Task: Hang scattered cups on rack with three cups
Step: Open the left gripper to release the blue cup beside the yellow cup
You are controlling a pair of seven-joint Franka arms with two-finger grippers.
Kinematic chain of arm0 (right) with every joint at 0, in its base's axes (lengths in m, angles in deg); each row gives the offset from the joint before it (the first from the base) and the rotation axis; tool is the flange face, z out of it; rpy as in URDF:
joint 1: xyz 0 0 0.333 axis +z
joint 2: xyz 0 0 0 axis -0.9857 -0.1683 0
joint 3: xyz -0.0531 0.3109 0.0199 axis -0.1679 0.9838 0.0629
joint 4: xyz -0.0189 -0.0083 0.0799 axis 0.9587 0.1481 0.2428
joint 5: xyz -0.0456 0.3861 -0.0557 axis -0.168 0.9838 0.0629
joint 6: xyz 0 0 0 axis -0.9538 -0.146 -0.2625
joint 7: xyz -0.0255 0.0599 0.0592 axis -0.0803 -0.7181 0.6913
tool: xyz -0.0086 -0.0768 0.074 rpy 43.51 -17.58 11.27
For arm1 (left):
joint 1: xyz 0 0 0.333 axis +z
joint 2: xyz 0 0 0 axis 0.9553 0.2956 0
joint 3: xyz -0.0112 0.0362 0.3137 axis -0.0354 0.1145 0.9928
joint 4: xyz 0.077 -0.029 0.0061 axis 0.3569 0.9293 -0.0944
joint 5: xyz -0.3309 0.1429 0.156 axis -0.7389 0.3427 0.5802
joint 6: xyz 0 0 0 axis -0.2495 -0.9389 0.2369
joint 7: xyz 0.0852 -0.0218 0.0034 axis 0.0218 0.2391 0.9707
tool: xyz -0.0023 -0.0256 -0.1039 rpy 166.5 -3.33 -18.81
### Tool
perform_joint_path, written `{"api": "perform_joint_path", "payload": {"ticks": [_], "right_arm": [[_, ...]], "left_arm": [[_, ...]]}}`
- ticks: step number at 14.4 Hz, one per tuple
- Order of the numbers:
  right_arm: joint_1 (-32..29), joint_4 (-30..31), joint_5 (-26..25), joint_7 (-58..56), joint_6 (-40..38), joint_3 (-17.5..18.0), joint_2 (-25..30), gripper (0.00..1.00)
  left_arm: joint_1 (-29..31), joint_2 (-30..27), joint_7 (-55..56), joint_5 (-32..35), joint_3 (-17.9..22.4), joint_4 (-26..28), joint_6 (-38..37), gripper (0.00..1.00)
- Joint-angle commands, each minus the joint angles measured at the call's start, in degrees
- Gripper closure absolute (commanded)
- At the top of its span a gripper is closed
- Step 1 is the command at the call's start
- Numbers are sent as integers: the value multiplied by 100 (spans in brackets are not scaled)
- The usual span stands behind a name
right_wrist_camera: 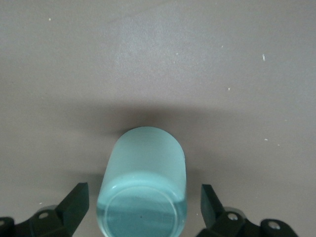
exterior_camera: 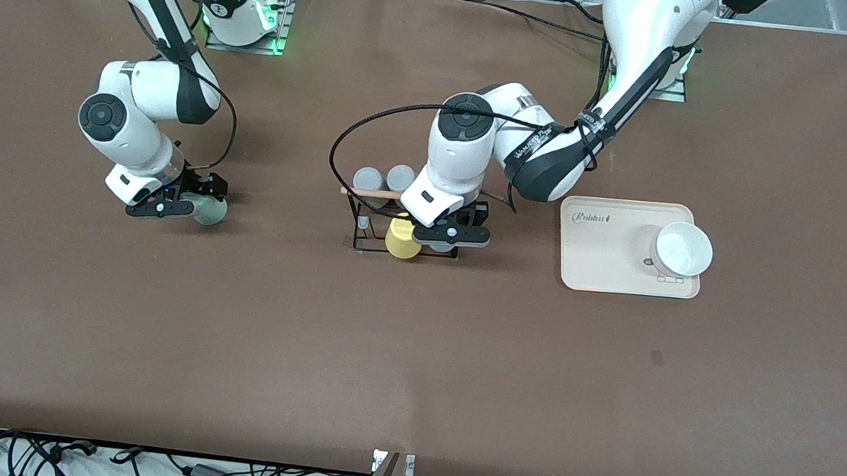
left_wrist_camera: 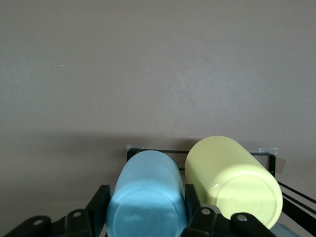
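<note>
blue cup at the rack, mint cup sitting between the other fingers

on my screens the left tool (exterior_camera: 451, 234) is down at the rack (exterior_camera: 363, 221), clenched on the light blue cup (left_wrist_camera: 145, 197). in the left wrist view the cup sits tight between the two fingers (left_wrist_camera: 96, 200), right beside the yellow cup (exterior_camera: 403, 239), which is at the rack end nearer the front camera. the black wire base of the rack shows just past both cups. two grey cups (exterior_camera: 384, 179) sit at the rack's other end, nearer the robots' bases, with the wooden rod (exterior_camera: 371, 193) running across the top.

the right tool (exterior_camera: 192, 206) is low over the tabletop (exterior_camera: 413, 360) toward the right arm's end, spread wide with the mint-green cup (right_wrist_camera: 143, 182) between the fingers. in the right wrist view there's a clear gap on each side of the cup, so it's not gripped.

toward the left arm's end there's a cream tray (exterior_camera: 598, 261) with a white bowl (exterior_camera: 683, 249) on it.
</note>
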State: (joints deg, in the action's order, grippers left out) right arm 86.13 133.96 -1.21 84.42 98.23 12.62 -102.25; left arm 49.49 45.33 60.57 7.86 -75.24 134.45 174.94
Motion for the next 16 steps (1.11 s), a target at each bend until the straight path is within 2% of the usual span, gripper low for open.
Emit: {"api": "perform_joint_path", "payload": {"ticks": [1,2,3,4,5,8,12,16], "right_arm": [[24,60,88,50,89,-3,4,0],[24,60,88,50,89,-3,4,0],[24,60,88,50,89,-3,4,0],[24,60,88,50,89,-3,4,1],[24,60,88,50,89,-3,4,8],[33,60,88,50,72,-3,4,40],[33,51,88,76,45,-3,21,77],[68,-54,88,68,-340,5,433,80]], "left_arm": [[-6,58,63,202,13,11,115,76],[3,58,63,236,13,20,106,73],[11,58,63,263,4,20,98,60],[38,41,71,263,4,20,80,28],[64,14,80,263,4,11,63,0],[117,-117,71,263,-5,-15,-25,0],[345,-749,-270,176,-66,-86,-955,0],[635,-1172,-753,167,-84,-304,-1947,0]]}}
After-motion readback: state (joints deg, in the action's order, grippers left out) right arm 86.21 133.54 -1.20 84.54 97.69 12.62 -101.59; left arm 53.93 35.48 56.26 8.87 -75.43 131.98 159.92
